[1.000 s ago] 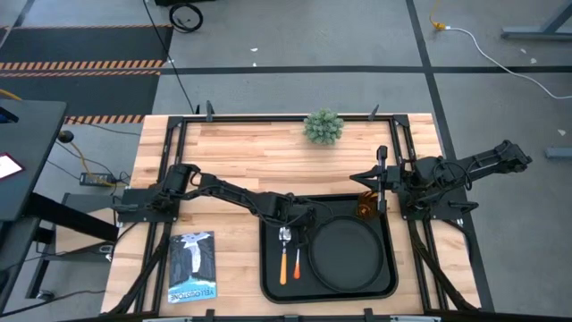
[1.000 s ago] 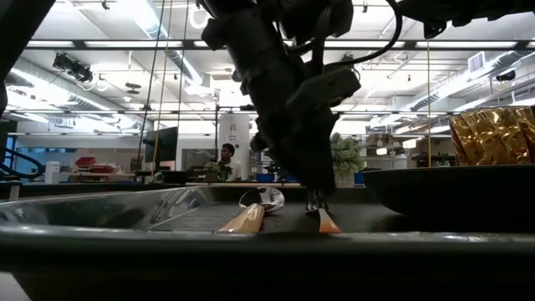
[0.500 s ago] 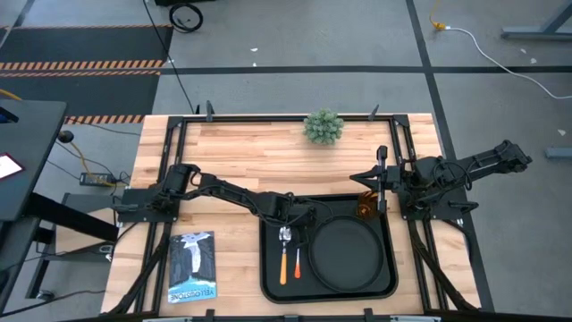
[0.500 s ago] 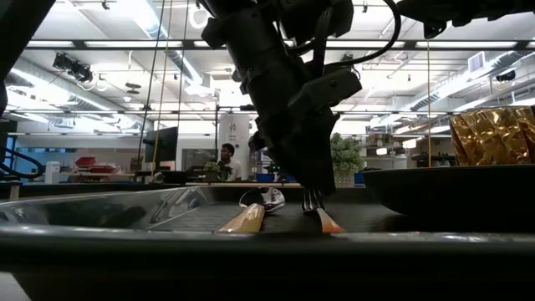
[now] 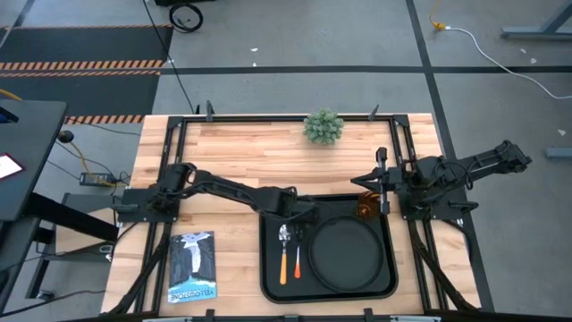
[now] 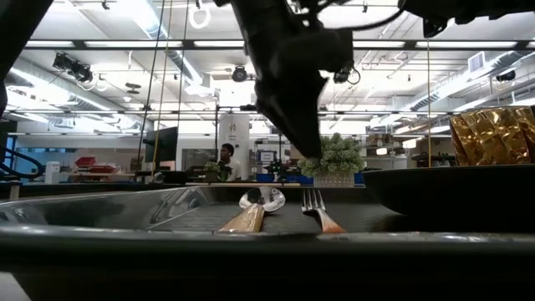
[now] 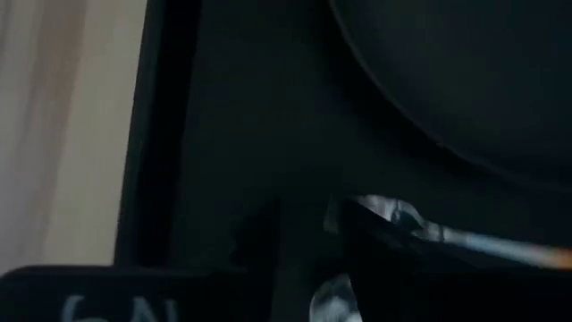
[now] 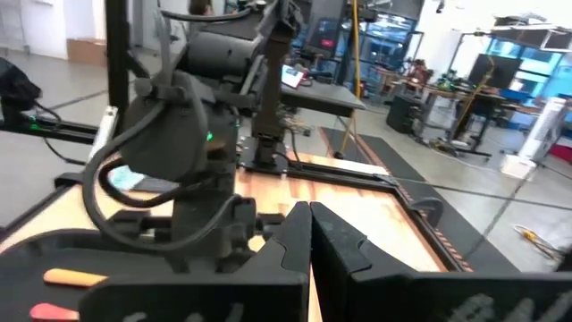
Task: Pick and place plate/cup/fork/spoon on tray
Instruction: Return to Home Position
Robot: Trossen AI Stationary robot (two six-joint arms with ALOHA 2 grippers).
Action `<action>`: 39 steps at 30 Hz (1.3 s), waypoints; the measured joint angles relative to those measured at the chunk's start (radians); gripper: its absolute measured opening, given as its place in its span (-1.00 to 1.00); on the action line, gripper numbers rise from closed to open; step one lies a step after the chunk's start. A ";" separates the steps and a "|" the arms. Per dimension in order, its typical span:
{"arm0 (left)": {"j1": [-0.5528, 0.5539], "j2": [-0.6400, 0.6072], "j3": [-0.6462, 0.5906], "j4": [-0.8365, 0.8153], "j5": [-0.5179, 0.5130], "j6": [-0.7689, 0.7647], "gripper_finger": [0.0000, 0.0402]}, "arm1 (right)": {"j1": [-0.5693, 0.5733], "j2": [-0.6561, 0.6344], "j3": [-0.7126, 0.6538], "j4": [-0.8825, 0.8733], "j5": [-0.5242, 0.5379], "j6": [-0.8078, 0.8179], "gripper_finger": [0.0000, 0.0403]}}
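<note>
left pincer (image 5: 299, 213) is hanging released over the tray's far edge | shiny spoon (image 5: 284, 253) and fork (image 5: 298, 254) are lying side by side on the flat black tray (image 5: 268, 277) | round dark plate (image 5: 347, 254) is sitting just beside them | see-through orange cup (image 5: 365, 209) is standing in the tray's far right corner | right pincer (image 5: 364, 182) is waiting clenched near the cup

I'm driving a rig set up in a big open robotics lab or workshop: the low view looks past the tray (image 6: 100, 219) into a hall with exposed ceiling ducts, strip lights and rows of benches with monitors, where a person (image 6: 226, 155) stands far back. From above I see a wooden worktop (image 5: 241, 156) on a black metal frame, standing on grey floor with hazard-striped matting (image 5: 85, 64) and a loose cable (image 5: 500, 54). The right wrist view shows more desks and screens (image 8: 366, 36).
</note>
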 joint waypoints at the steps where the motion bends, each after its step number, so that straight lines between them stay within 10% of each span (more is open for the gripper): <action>1: 0.000 -0.008 0.000 -0.019 0.001 0.016 -0.39 | 0.000 -0.008 0.000 -0.003 -0.005 0.000 -0.96; 10: 0.000 -0.140 0.001 -0.129 -0.074 0.201 -0.39 | 0.000 -0.117 0.000 -0.117 -0.003 -0.008 -0.96; 26: 0.089 -0.195 -0.001 -0.281 -0.577 0.577 -0.39 | 0.000 -0.259 -0.015 -0.211 -0.039 0.148 -0.96; 39: 0.095 -0.250 -0.003 -0.495 -0.407 0.511 -0.39 | 0.000 -0.353 -0.238 0.047 0.008 0.180 -0.96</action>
